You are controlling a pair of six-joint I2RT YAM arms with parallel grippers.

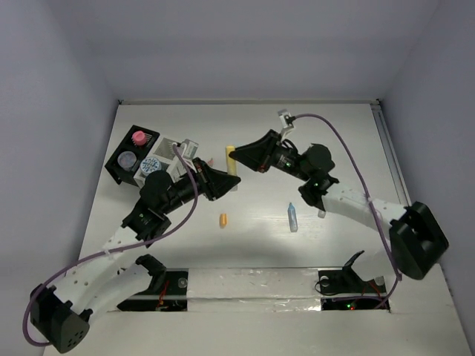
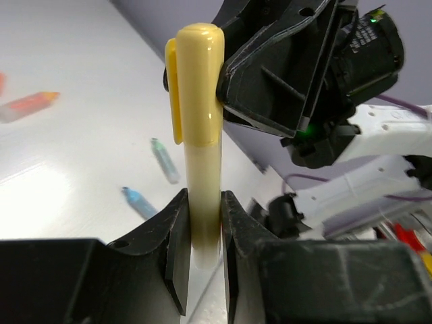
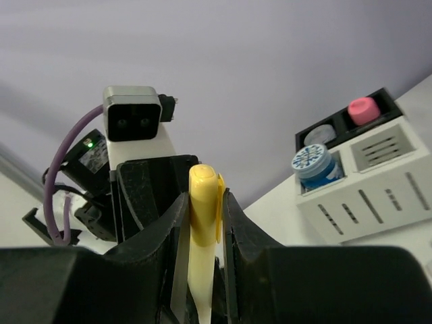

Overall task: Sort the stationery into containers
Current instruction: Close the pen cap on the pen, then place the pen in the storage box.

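Both grippers are shut on one yellow stick (image 1: 232, 162) with a clip cap, held above the table's middle. My left gripper (image 1: 231, 180) grips its pale lower body (image 2: 202, 202). My right gripper (image 1: 236, 154) grips the yellow cap end (image 3: 204, 202); its fingers (image 2: 270, 81) show against the cap in the left wrist view. The black ribbed tray (image 1: 119, 169) and the white compartmented box (image 1: 172, 144) stand at the far left. They hold a pink tub (image 1: 138, 137), a grey-lidded tub (image 1: 128, 159) and a blue-lidded tub (image 1: 151, 165).
An orange stick (image 1: 223, 219) and a blue stick (image 1: 292, 216) lie loose on the table in front of the grippers. The left wrist view shows the orange stick (image 2: 30, 103), a blue one (image 2: 138, 200) and a teal one (image 2: 164, 158). Cables loop over both arms.
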